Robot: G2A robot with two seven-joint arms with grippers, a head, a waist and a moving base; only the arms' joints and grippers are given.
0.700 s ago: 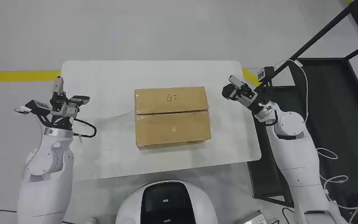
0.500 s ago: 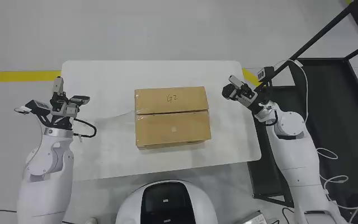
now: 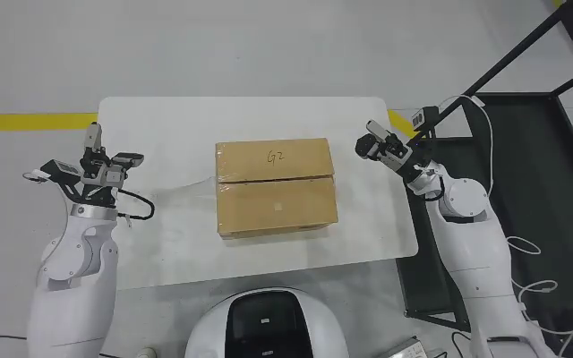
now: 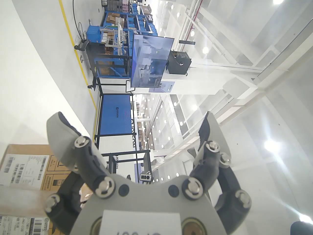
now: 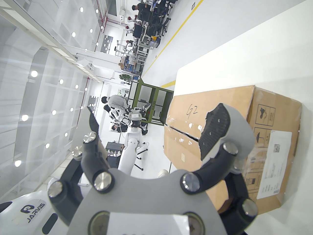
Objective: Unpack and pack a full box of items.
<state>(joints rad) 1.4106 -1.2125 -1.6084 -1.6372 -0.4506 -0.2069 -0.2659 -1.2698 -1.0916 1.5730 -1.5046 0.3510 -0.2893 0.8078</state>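
Observation:
A closed brown cardboard box [image 3: 276,186] sits in the middle of the white table [image 3: 161,116], its top flaps meeting at a seam across the middle. My left gripper [image 3: 92,136] hovers over the table's left edge, well apart from the box, and in its own view the left gripper [image 4: 134,133] stands open and empty with the box's labelled side [image 4: 24,170] beyond one finger. My right gripper [image 3: 368,143] hangs near the table's right edge, a short way off the box. There the right gripper [image 5: 154,125] is open and empty, facing the box [image 5: 269,128].
A black metal rack [image 3: 528,143] stands just off the table's right side, close behind the right arm. A yellow floor line [image 3: 45,121] runs to the left of the table. Bare tabletop surrounds the box on every side.

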